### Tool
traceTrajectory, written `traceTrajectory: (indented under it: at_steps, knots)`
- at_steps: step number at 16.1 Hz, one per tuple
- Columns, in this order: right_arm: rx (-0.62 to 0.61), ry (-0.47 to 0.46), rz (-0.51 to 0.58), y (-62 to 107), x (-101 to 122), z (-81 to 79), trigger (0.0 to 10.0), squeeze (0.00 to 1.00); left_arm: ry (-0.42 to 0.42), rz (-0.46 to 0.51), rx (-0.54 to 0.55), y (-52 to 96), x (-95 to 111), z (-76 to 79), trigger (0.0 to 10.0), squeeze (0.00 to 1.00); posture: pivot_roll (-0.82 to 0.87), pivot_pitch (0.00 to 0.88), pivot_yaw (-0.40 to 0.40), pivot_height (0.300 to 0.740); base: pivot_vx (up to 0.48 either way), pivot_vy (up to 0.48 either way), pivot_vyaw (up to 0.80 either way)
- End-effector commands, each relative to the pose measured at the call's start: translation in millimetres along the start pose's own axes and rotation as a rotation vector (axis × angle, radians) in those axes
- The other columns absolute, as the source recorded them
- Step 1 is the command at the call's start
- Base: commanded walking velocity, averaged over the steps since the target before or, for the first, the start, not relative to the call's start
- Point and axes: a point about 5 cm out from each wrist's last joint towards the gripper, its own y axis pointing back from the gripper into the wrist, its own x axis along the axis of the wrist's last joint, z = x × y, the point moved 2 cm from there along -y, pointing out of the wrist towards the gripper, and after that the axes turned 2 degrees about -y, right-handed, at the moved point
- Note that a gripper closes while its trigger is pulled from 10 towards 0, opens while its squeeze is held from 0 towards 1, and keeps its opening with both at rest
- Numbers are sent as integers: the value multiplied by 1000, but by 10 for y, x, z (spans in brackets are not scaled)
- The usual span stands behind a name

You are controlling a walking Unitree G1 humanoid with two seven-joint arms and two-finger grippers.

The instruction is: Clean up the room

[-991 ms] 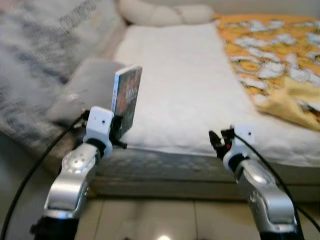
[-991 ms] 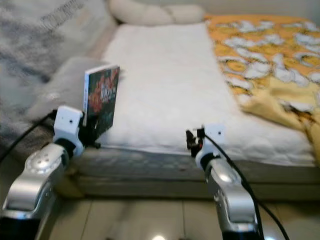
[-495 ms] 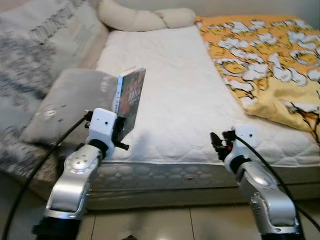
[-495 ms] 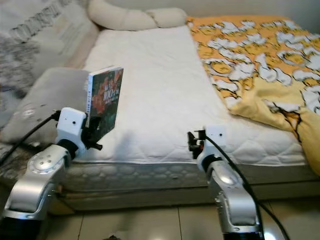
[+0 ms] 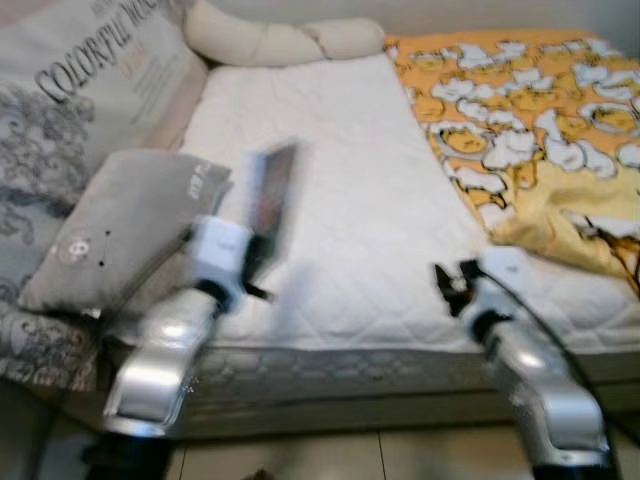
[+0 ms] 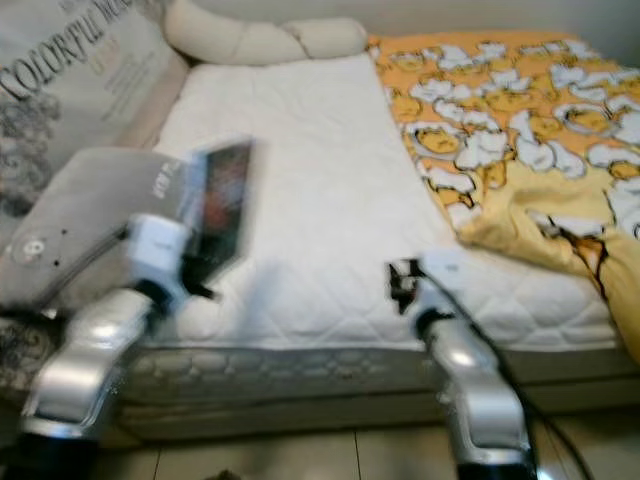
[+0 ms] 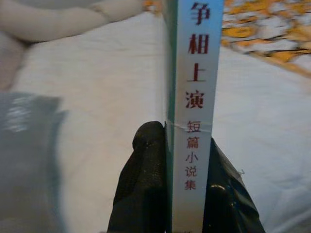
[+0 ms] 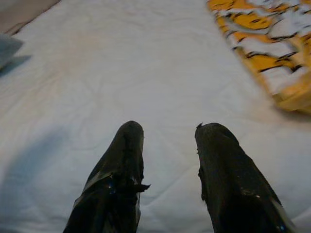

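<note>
Left wrist view: left gripper (image 7: 187, 165) clamps book (image 7: 197, 87) upright; right gripper (image 8: 167, 155) parted, empty.

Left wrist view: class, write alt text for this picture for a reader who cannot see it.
The left gripper pinches a thin book upright by its spine, which carries red Chinese characters. Behind it lie a white mattress, a cream bolster pillow and a strip of orange patterned blanket.

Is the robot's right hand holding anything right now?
No, the right hand is open with a clear gap between its two black fingers, and past them lies the white mattress.
</note>
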Motion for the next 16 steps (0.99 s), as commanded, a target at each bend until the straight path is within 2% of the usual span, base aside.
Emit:
traceTrajectory:
  at_steps: [1,16]
  knots:
    - [19,1,7,-20,19,-76,10000,0,-25,42,41,24,114,-136,10000,0,0,0,34,740,315,0,0]
    - [28,14,5,-18,5,-89,10000,0,-25,45,23,28,102,-102,10000,0,1,0,29,740,316,0,0]
